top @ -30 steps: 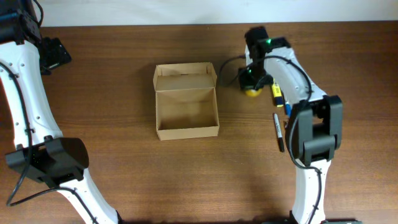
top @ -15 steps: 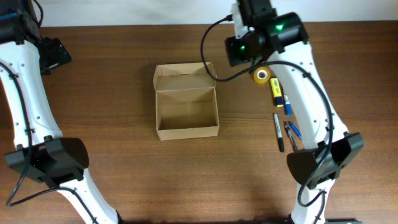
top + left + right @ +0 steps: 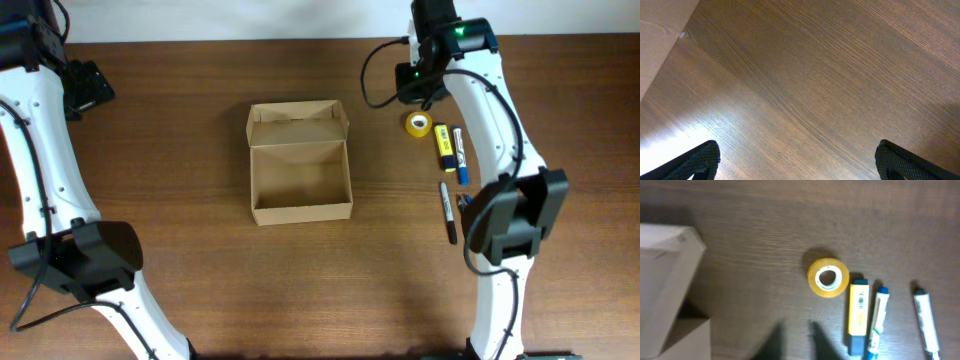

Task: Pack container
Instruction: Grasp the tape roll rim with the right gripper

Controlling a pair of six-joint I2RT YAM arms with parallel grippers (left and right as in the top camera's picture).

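The container (image 3: 300, 180) is sitting with its lid open at mid-tabletop (image 3: 180, 120). The left gripper (image 3: 795, 156) is holding its jaws wide, released. The right gripper (image 3: 792, 341) is hovering near a yellow tape roll (image 3: 828, 278), jaws slightly parted, grasping nothing.

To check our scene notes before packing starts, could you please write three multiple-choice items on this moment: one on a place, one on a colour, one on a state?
1. Where does the tape roll lie? A in the container; B on the table, right of the container; C left of the container.
2. What colour is the marker beside the roll? A red; B yellow; C green.
3. How is the container? A open, empty; B shut; C open, full.
Answers: B, it sits on bare wood; B, its body shows yellow; A, the flap is back, the floor bare.
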